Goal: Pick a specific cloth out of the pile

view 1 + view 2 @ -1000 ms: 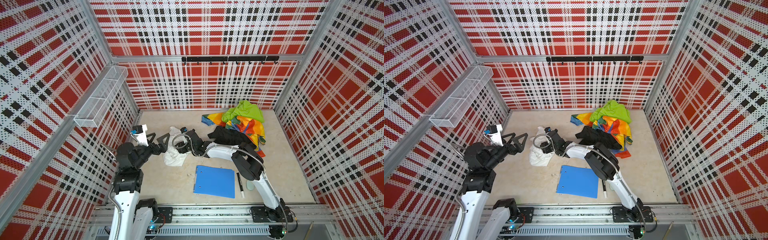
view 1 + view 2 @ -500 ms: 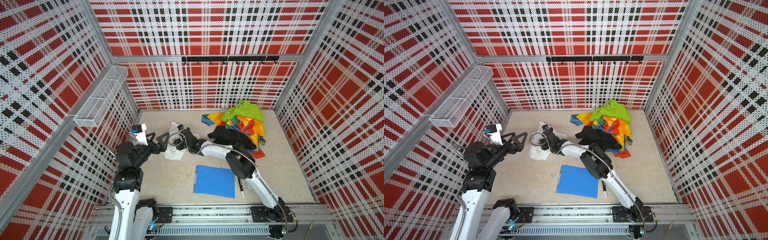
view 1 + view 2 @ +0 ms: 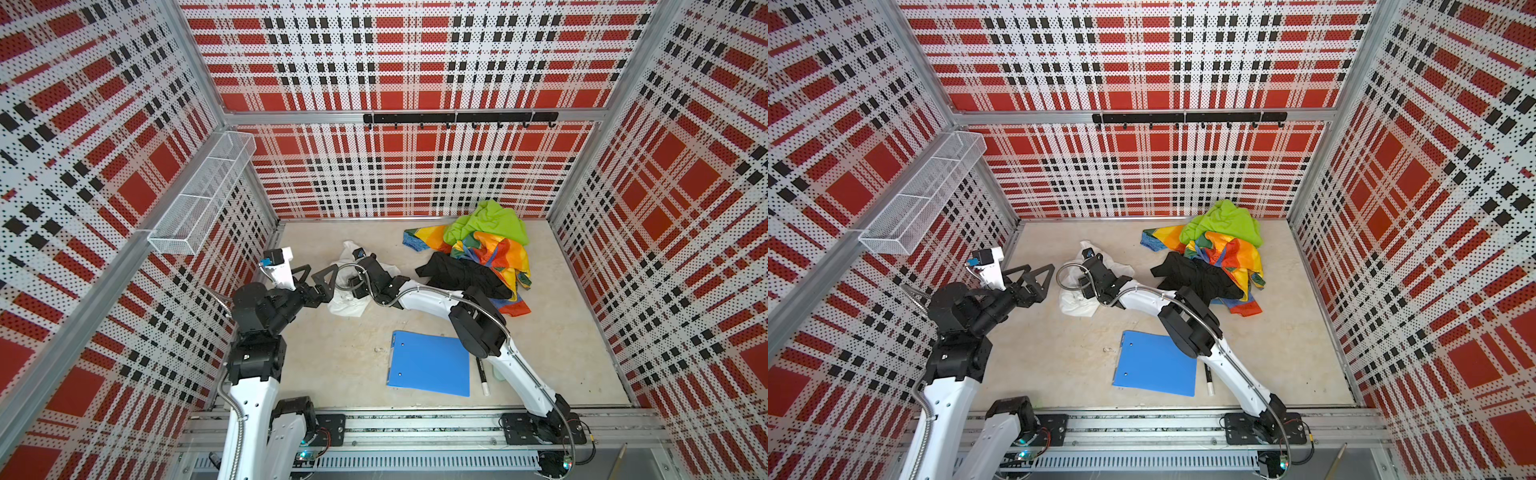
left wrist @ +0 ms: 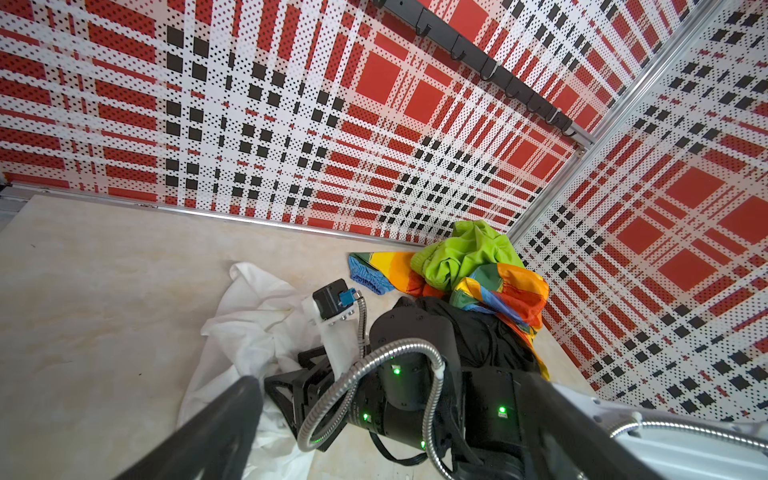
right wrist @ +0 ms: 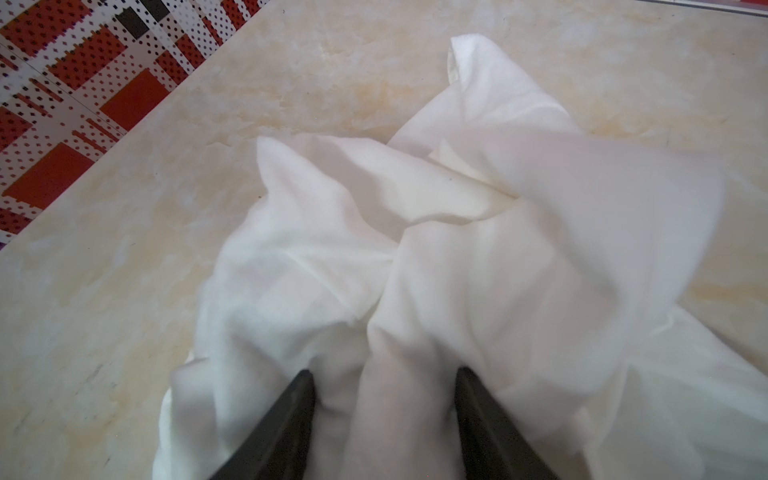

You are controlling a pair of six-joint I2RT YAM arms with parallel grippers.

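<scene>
Over the last second the right gripper (image 5: pixel 384 372) has shifted left and dragged the cloth (image 3: pixel 348 305) slightly farther from the clipboard (image 3: pixel 428 365). The clipboard lies nearest. Just beyond its left corner the cloth sits crumpled, apart from the pile (image 3: pixel 486 249), which lies beyond the clipboard's right corner. The right jaws stand half closed with a fold bunched between them; how firm that pinch is, the blur hides. The left gripper (image 3: pixel 314 272), left of the cloth, gapes empty. Lift slowly, keep the pinch deep, and steer away from the pile.
</scene>
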